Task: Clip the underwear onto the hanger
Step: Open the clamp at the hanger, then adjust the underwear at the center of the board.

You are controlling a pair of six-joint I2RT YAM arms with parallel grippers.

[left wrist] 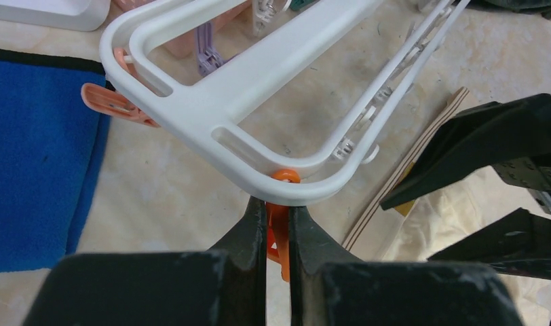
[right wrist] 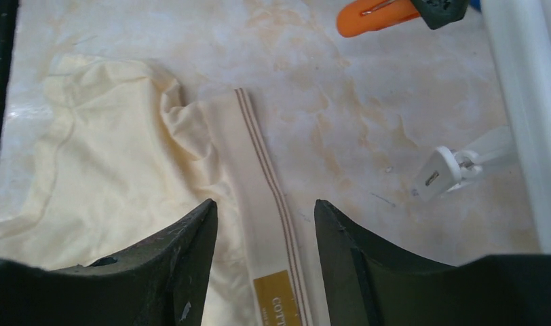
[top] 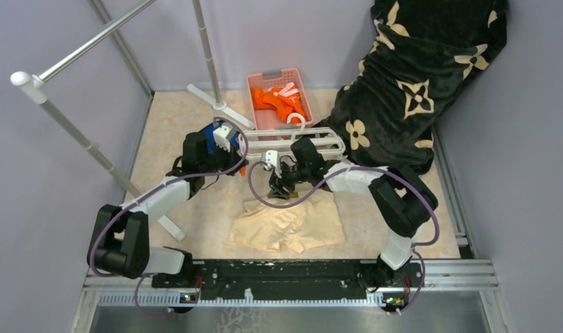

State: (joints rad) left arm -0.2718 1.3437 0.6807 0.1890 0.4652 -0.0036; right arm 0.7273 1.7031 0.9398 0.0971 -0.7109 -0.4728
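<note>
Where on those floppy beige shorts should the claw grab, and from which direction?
Most likely the striped waistband of the underwear, just above the label, coming at a low slant from the right. It is the firmest, flattest edge, it lies on the side toward the hanger, and the open right claw hangs astride it.

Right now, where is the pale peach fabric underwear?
Top view: the underwear lies on the table, near centre, beneath the open right gripper, just nearer than the white plastic hanger.
</note>
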